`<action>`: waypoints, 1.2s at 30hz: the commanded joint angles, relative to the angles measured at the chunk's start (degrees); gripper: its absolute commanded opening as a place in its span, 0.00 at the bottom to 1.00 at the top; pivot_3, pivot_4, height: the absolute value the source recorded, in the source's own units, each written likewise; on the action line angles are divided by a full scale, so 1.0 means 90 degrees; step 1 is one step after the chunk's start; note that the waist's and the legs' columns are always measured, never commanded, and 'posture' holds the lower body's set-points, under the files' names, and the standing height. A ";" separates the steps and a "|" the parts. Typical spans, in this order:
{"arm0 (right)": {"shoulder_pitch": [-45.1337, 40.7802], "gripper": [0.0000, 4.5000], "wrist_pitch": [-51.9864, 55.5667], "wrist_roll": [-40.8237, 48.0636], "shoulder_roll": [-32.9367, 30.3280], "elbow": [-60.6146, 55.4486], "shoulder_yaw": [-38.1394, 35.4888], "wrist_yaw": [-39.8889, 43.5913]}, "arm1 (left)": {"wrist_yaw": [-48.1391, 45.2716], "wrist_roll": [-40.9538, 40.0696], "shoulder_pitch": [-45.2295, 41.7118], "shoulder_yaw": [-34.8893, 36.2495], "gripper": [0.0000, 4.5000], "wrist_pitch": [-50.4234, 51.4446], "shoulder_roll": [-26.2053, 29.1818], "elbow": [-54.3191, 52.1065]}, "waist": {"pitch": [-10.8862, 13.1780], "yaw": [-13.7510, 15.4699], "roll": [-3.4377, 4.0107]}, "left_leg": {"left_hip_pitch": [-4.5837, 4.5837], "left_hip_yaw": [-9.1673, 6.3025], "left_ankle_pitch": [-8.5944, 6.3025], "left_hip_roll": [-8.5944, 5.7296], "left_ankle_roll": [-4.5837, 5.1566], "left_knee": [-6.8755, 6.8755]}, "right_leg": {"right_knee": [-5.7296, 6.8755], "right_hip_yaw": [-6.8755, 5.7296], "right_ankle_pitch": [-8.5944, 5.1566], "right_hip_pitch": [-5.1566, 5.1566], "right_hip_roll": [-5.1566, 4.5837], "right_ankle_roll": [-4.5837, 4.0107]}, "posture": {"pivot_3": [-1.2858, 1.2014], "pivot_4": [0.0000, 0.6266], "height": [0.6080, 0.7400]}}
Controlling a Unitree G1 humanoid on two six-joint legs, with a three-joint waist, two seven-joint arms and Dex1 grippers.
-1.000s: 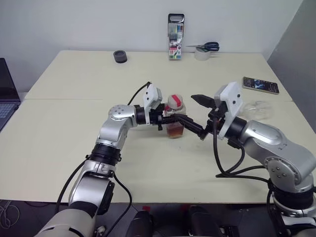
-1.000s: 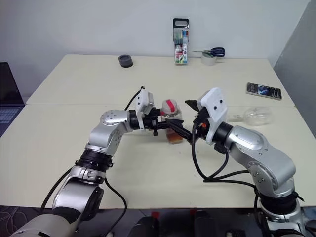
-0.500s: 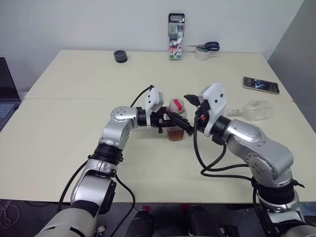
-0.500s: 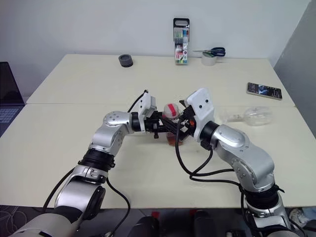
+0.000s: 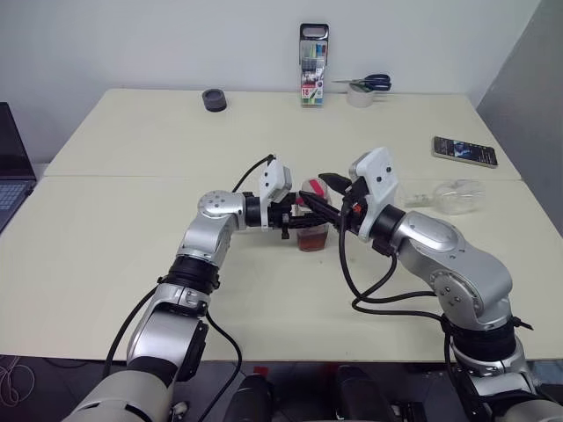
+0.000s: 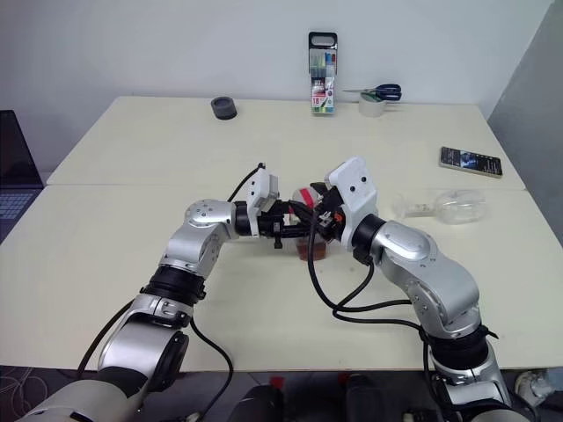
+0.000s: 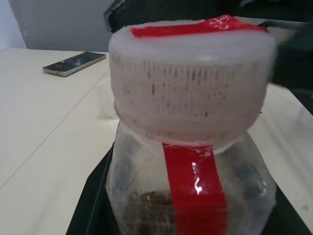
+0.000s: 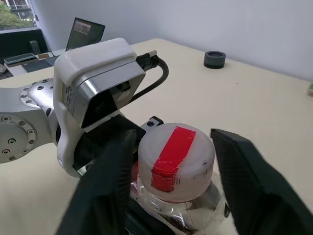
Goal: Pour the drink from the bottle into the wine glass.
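Note:
The bottle (image 5: 310,224) stands upright at the table's middle, with my left gripper (image 5: 303,221) shut on its clear body from the left. A little reddish-brown drink (image 6: 312,251) sits at its bottom. Its pale cap (image 8: 175,156) carries a red tape strip. My right gripper (image 8: 173,142) reaches in from the right at cap height, one black finger at each side of the cap. The wine glass (image 5: 453,195) lies on its side on the table, to the right of my right arm.
A phone (image 5: 464,151) lies at the right behind the glass. A marker case (image 5: 312,77), scissors on a tape roll (image 5: 362,88) and a black roll (image 5: 214,100) line the far edge. A laptop (image 5: 10,163) sits at the left edge.
My right gripper has moved left to the bottle's cap, and its fingers have closed in from wide open. The left gripper and the bottle stayed put.

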 commanded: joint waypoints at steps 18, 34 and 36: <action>-0.1542 0.40 -0.1291 0.0311 -0.1610 0.2372 0.0188 0.4400 | -0.0268 -0.0079 -0.0156 -0.0020 0.39 -0.0340 -0.0059 -0.0327 | 0.0002 -0.0061 0.0002 | 0.0003 -0.0002 -0.0005 0.0004 0.0010 0.0002 | -0.0001 -0.0007 0.0000 0.0004 0.0003 -0.0001 | 0.52 0.24 1.00; 0.0881 1.00 -0.0353 -0.0270 -0.0248 -0.1197 -0.0533 0.0318 | 0.0565 -0.0051 -0.0672 0.0266 0.39 -0.0364 -0.0379 0.0549 | 0.0001 -0.0010 0.0001 | -0.0127 -0.0006 0.0007 -0.0020 -0.0014 0.0102 | 0.0094 0.0008 0.0001 -0.0111 -0.0017 0.0000 | 0.52 0.24 1.00; 0.0949 1.00 -0.0467 -0.0633 0.0176 -0.1152 -0.0324 -0.0255 | 0.0518 -0.0034 -0.0712 0.0245 0.39 -0.0413 -0.0393 0.0635 | 0.0000 -0.0028 0.0001 | -0.0120 -0.0005 0.0008 -0.0022 -0.0012 0.0106 | 0.0099 0.0010 0.0002 -0.0110 -0.0013 0.0002 | 0.52 0.24 1.00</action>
